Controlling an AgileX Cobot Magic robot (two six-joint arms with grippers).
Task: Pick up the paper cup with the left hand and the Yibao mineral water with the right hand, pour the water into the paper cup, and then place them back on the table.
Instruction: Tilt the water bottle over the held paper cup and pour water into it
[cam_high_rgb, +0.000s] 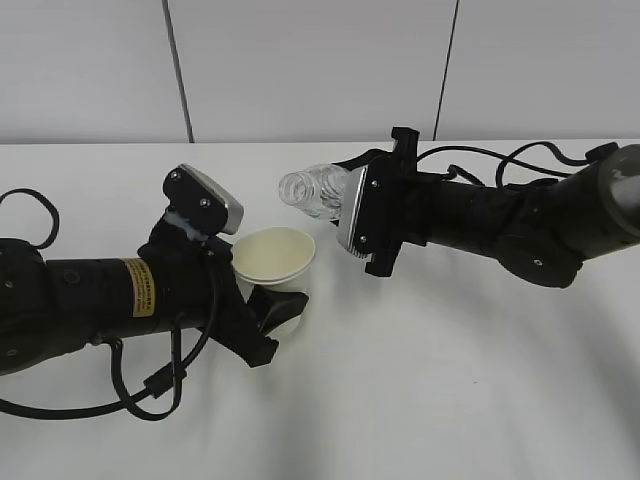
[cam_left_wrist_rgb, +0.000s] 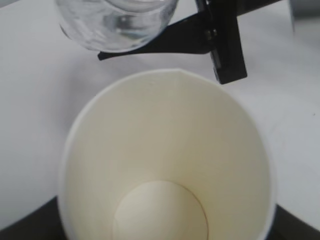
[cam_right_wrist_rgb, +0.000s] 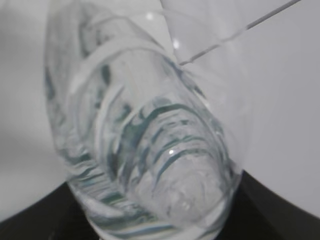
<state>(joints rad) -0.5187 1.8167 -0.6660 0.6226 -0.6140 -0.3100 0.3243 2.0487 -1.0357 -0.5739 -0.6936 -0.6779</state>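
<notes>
Clear plastic bottle (cam_high_rgb: 315, 190), clamped in the right gripper (cam_high_rgb: 352, 205), lies tipped with its mouth just beyond the paper cup (cam_high_rgb: 274, 258), which the left gripper (cam_high_rgb: 262, 312) holds above the tabletop (cam_high_rgb: 450, 380). Centre the mouth over the rim before tilting further; whether water flows is unclear.

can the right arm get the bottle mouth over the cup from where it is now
Probably yes. The Yibao mineral water is tipped sideways in the right gripper, its mouth near the paper cup rim, nothing between them.

A flat plain white counter (cam_high_rgb: 450, 400) fills the lower area. At 12 o'clock, a pale grey panelled wall (cam_high_rgb: 310, 70) shows two dark vertical seams.
</notes>
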